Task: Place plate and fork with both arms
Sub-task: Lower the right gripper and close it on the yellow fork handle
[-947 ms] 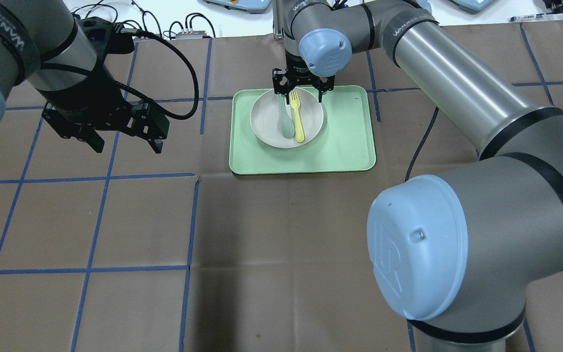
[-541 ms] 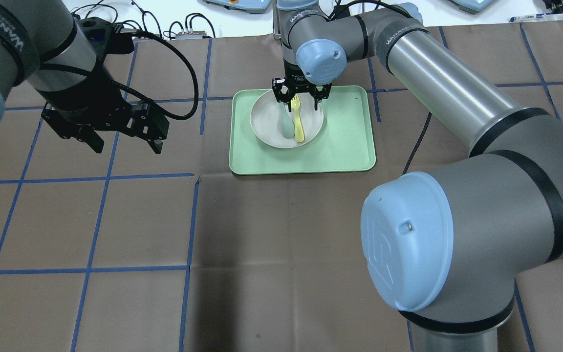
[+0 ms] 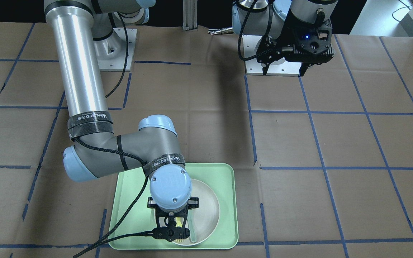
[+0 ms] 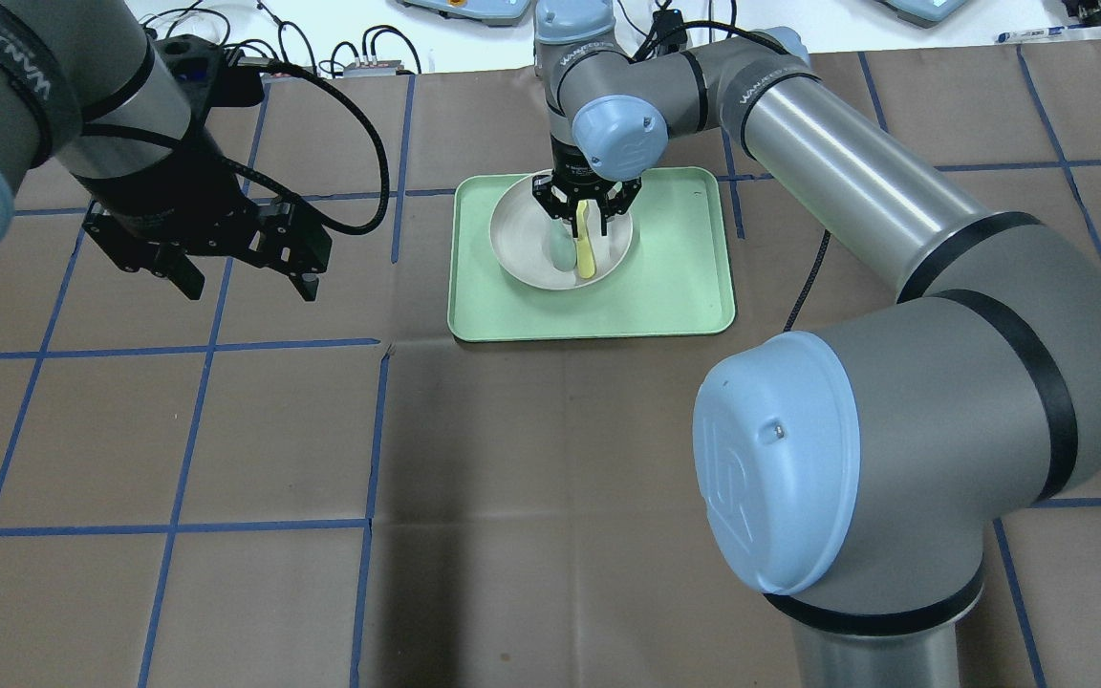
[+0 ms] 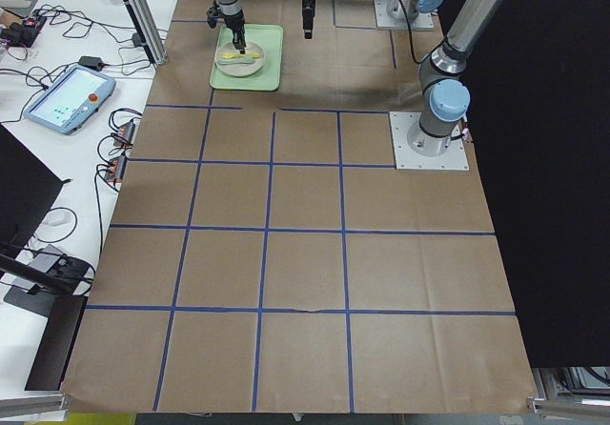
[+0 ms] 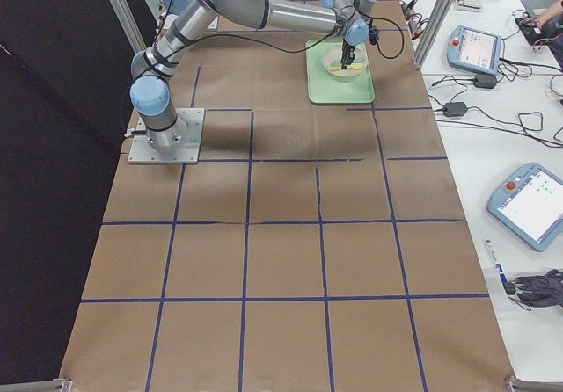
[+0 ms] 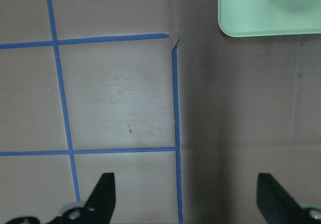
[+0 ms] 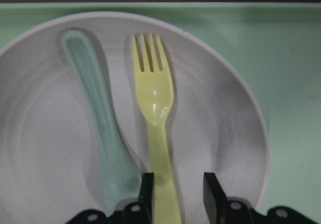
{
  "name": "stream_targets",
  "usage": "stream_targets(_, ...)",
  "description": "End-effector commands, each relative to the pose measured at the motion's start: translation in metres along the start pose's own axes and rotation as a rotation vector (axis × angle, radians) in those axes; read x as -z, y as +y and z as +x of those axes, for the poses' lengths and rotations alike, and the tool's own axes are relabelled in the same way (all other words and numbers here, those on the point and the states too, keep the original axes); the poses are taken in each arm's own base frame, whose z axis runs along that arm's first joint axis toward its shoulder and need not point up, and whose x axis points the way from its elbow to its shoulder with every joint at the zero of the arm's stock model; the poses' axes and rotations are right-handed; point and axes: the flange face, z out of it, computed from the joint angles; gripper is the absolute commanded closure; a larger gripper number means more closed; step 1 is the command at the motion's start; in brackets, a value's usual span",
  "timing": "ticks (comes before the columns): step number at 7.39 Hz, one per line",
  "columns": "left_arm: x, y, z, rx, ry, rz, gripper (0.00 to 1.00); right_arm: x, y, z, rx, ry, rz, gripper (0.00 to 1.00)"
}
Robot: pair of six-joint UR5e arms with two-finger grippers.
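Observation:
The off-white plate [image 4: 517,239] sits in the far left part of the mint-green tray [image 4: 675,277]. The pale yellow fork [image 4: 586,250] lies in the plate, tines away from the robot. My right gripper [image 4: 584,215] is low over the plate, its jaws narrowed on either side of the fork's handle [image 8: 155,108]. The wrist view shows a gap between one finger [image 8: 210,196] and the handle. It is open. My left gripper [image 4: 249,287] is open and empty, held above the table left of the tray.
A grey-green spoon [image 8: 95,98] lies in the plate just left of the fork. The brown table cover has blue tape lines [image 7: 175,98]. Cables and control pendants lie beyond the table's far edge [image 4: 359,57].
My right gripper has come down towards the plate, so that its fingers straddle the fork's handle. The left arm, plate, fork and spoon have not moved.

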Motion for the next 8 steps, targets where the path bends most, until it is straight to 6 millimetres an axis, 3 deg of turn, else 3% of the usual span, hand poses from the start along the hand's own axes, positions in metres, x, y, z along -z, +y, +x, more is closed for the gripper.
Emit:
stream_targets(1,-0.0003,-0.0002,-0.0001,0.000,-0.001,-0.001,0.00,-0.0093,0.0008,-0.0054,0.006,0.004,-0.011,0.56)
stream_targets(8,0.0002,0.0005,0.0000,0.001,0.000,-0.001,0.00,-0.0187,-0.0004,-0.0058,0.012,0.009,-0.022,0.59)
